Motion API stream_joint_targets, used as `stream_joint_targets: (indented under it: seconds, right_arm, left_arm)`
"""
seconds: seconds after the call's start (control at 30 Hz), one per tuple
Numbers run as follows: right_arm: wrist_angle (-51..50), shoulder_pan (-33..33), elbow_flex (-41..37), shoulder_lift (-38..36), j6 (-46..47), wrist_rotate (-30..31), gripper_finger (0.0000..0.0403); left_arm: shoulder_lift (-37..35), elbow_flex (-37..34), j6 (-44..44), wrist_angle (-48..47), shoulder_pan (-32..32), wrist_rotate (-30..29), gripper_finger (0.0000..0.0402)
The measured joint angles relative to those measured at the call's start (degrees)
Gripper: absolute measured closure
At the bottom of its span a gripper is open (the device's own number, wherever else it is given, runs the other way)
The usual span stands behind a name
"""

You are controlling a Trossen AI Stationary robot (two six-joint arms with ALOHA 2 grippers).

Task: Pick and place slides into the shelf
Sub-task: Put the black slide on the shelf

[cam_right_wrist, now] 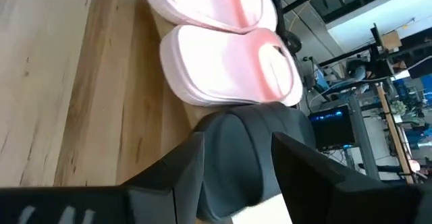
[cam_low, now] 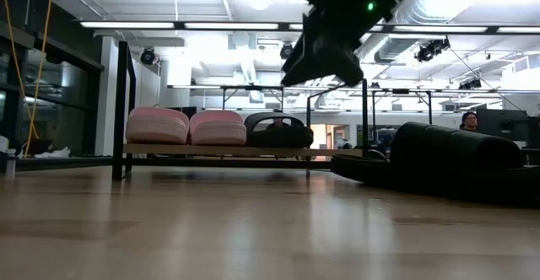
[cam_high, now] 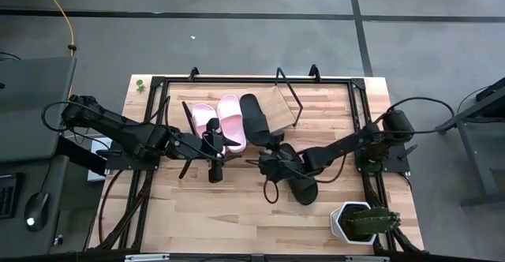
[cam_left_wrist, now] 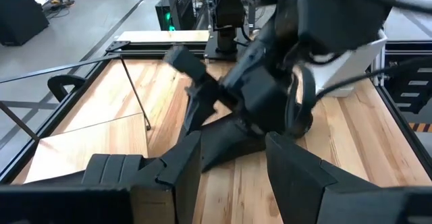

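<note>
The shelf [cam_high: 286, 108] stands at the table's far side and carries two pale pink slides [cam_high: 219, 124] and one black slide [cam_high: 254, 117], lying side by side on its tilted board. The second black slide [cam_high: 298, 181] lies flat on the table, right of centre. My right gripper [cam_high: 267, 164] hovers open just in front of the shelved black slide's near end, raised off the table [cam_low: 325, 40]. Through its fingers, the right wrist view shows the shelved black slide [cam_right_wrist: 236, 153] and the pink slides [cam_right_wrist: 229, 69]. My left gripper [cam_high: 225, 158] is open at the table's middle, facing the right gripper [cam_left_wrist: 270, 96].
A white pot with a green plant [cam_high: 359, 221] stands at the table's near right corner. A black frame [cam_high: 150, 136] runs around the tabletop. The shelf's board has bare room [cam_high: 288, 104] right of the black slide. Open tabletop [cam_high: 237, 215] lies toward the near edge.
</note>
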Motion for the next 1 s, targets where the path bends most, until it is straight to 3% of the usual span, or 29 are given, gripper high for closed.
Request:
stream_joint_targets:
  seconds: [0.3,0.53,0.7,1.0]
  right_arm:
    - [-11.3,2.7,0.0,-9.4,10.3,-2.1,0.024]
    - [-21.2,5.2,0.1,-16.0,20.2,-7.1,0.024]
    - [-26.5,7.7,0.1,-17.5,25.7,-11.3,0.024]
    - [-28.1,12.6,0.1,-17.6,31.1,-12.3,0.024]
  left_arm:
    - [0.0,0.0,1.6,0.1,0.0,0.0,0.0252]
    - [0.0,0.0,1.6,0.2,0.0,-0.1,0.0252]
    - [0.0,0.0,1.5,0.2,0.0,-0.1,0.0252]
    - [0.0,0.0,1.5,0.4,0.0,0.0,0.0252]
